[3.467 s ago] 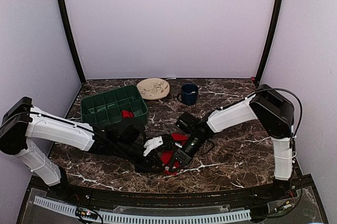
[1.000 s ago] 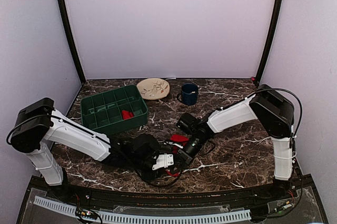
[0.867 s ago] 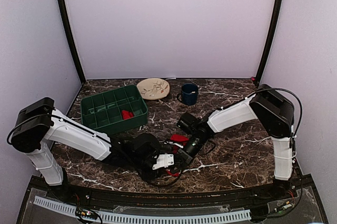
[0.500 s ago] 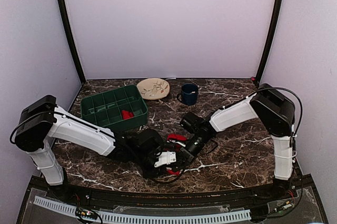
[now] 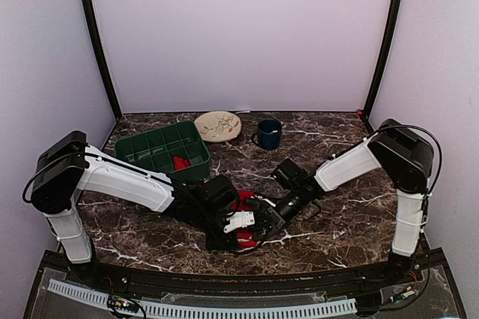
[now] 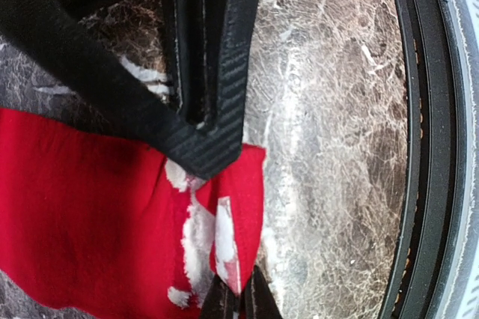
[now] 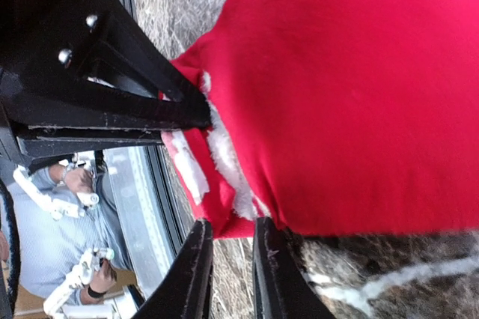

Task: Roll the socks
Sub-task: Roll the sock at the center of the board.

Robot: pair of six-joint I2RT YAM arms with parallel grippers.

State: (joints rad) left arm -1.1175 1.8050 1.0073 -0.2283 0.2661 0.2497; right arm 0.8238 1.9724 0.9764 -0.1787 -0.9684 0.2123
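One of the red socks (image 5: 241, 201) lies on the marble table at the near middle, between both grippers. In the left wrist view this sock (image 6: 90, 214) shows white trim, and my left gripper (image 6: 239, 302) is shut on its trimmed edge. My right gripper (image 7: 233, 263) stands open a little, and the corner of the sock (image 7: 359, 87) hangs just at its fingertips (image 7: 196, 274). From above, the left gripper (image 5: 238, 234) and the right gripper (image 5: 262, 225) sit close together over the sock. A second red sock (image 5: 179, 162) lies bundled in the green bin.
The green divided bin (image 5: 150, 156) stands at the back left. A beige plate (image 5: 218, 126) and a dark blue mug (image 5: 269, 133) are behind the arms. The table's black front rail (image 6: 419, 147) runs close beside the sock.
My right gripper has opened from shut and its arm has drawn to the right. The left gripper has closed on the sock's edge.
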